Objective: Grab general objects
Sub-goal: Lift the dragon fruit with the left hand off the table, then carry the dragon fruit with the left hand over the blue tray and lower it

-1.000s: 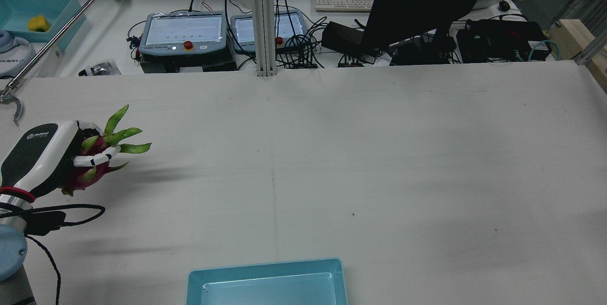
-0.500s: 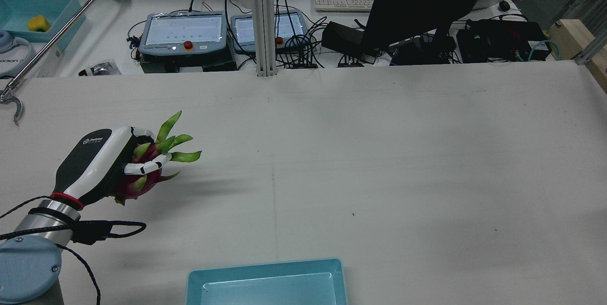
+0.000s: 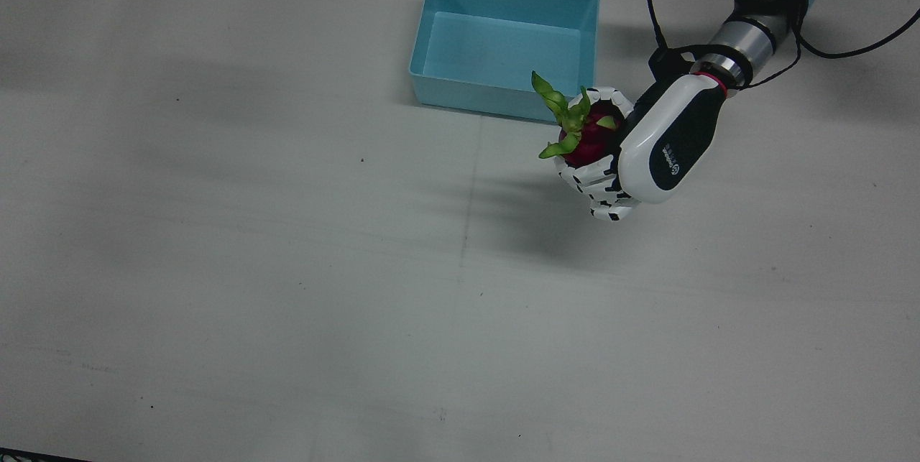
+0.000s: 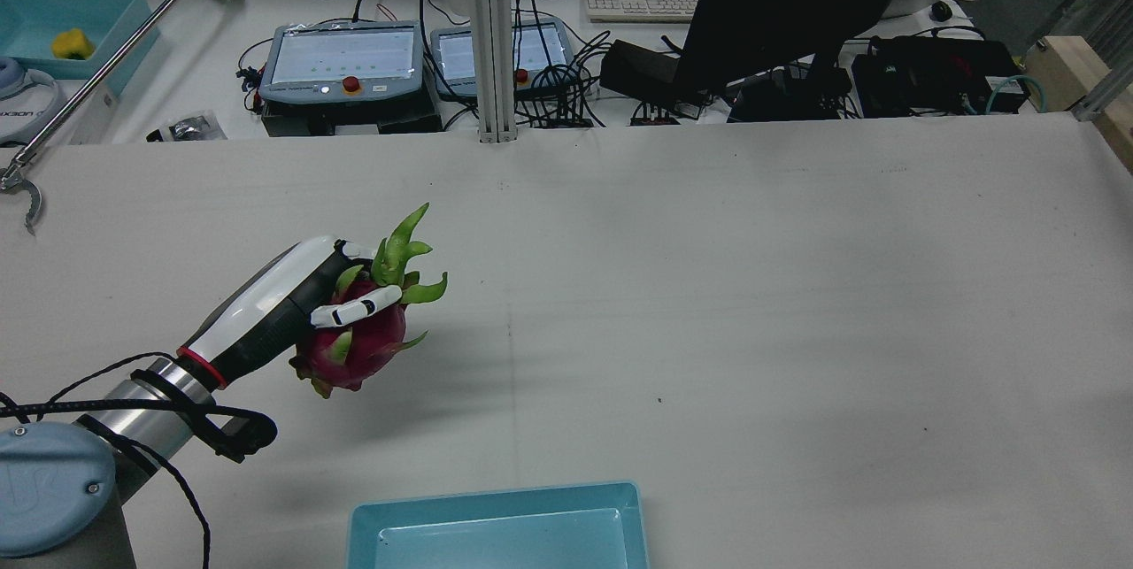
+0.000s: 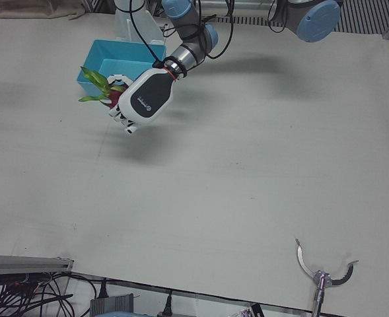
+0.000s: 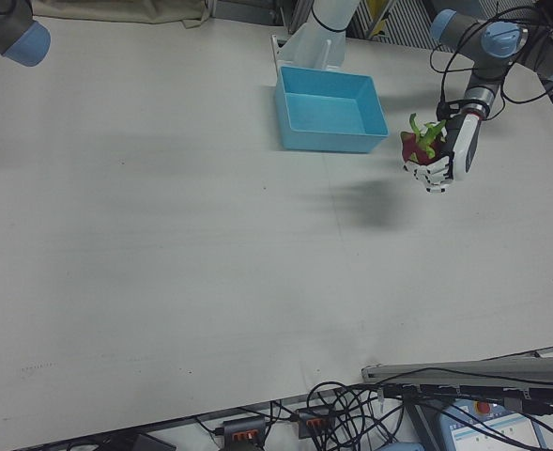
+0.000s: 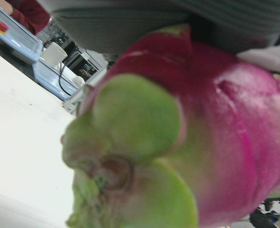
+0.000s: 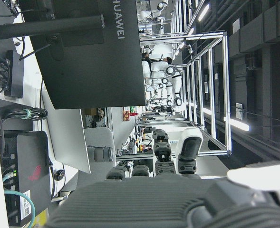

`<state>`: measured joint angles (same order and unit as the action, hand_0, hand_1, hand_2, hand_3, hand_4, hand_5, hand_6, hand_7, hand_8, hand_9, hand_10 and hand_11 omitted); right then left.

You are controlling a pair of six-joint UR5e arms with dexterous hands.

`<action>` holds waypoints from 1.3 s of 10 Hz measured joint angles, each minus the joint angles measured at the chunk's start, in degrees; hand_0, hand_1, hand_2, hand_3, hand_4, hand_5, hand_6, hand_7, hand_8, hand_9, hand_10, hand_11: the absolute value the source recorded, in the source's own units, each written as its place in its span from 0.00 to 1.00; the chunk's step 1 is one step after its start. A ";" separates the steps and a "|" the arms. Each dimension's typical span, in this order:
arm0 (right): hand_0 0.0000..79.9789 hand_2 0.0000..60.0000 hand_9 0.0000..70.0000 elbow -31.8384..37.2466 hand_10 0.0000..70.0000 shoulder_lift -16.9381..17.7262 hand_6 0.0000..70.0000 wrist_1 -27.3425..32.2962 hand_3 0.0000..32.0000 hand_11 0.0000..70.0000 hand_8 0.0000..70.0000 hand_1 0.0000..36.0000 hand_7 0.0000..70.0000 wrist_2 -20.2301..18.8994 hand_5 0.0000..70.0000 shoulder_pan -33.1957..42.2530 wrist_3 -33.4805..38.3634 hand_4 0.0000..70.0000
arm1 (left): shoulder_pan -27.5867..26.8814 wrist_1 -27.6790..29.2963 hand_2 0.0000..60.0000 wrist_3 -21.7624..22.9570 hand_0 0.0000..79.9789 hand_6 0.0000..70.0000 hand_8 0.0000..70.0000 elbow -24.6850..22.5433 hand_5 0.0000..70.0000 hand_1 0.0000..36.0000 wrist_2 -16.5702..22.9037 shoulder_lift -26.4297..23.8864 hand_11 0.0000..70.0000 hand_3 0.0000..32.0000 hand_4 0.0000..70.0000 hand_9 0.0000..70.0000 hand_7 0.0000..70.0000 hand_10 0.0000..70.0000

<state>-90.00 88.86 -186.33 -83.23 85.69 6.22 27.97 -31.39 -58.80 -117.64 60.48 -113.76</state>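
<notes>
Magenta dragon fruit (image 4: pixel 363 343) in left hand (image 4: pixel 292 303), above table (image 4: pixel 708 303).

The back of a black monitor (image 8: pixel 82 52) in the right hand view bears the brand HUAWEI in pale letters. In the rear view a teal tray with a yellow object in it stands at the far left, cut off by the frame. The logo on the left hand (image 3: pixel 665 142) is too small to read.
</notes>
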 measured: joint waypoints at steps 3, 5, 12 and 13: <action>0.00 0.00 0.00 0.00 0.00 0.00 0.00 0.00 0.00 0.00 0.00 0.00 0.00 0.00 0.00 0.00 0.02 0.00 | 1.11 0.97 0.88 0.24 0.14 1.00 1.00 -1.54 0.57 0.00 9.32 -5.19 1.00 0.00 1.00 1.00 1.00 1.00; 0.00 0.00 0.00 0.00 0.00 0.00 0.00 0.00 0.00 0.00 0.00 0.00 0.00 0.00 0.00 0.00 0.02 0.00 | 0.03 1.05 0.86 0.26 0.18 1.00 1.00 -2.14 0.56 0.00 12.96 -6.10 1.00 0.00 1.00 1.00 1.00 1.00; 0.00 0.00 0.00 0.00 0.00 0.00 0.00 0.00 0.00 0.00 0.00 0.00 0.00 0.00 0.00 0.00 0.02 0.00 | -9.49 1.32 0.60 0.26 0.48 1.00 1.00 -2.94 0.55 0.00 19.15 -6.13 1.00 0.00 1.00 1.00 1.00 1.00; 0.00 0.00 0.00 0.00 0.00 0.00 0.00 0.00 0.00 0.00 0.00 0.00 0.00 0.00 0.00 0.00 0.02 0.00 | -10.71 1.33 0.42 0.26 0.48 1.00 0.93 -3.14 0.48 0.00 19.57 -6.13 1.00 0.00 1.00 0.99 1.00 1.00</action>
<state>-90.00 88.86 -186.33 -83.23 85.69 6.24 17.26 -30.06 -58.54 -120.77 80.05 -119.89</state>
